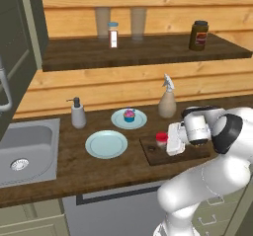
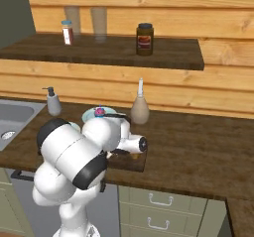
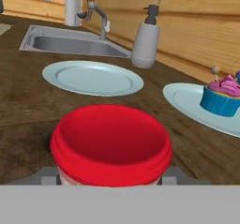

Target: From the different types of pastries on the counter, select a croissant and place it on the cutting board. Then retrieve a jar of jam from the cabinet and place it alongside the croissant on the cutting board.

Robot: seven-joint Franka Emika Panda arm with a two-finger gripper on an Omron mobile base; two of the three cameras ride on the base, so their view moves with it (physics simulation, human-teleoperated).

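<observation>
My gripper (image 1: 164, 140) hangs low over the dark cutting board (image 1: 151, 155), shut on a jam jar (image 1: 161, 137) with a red lid. In the hand view the jar's red lid (image 3: 111, 141) takes up the bottom centre, with a grey fingertip (image 3: 48, 175) pressed against each side of the glass. The jar stands upright at the board's left part. My hand and arm cover most of the cutting board (image 2: 138, 162), and the croissant is hidden.
An empty pale plate (image 1: 106, 144) lies left of the board. Behind it a second plate (image 1: 139, 122) carries a pink and blue cupcake (image 3: 224, 95). A soap dispenser (image 1: 77, 114), spray bottle (image 1: 167, 101) and sink (image 1: 24, 151) line the counter. The shelf holds a dark jar (image 1: 198, 35).
</observation>
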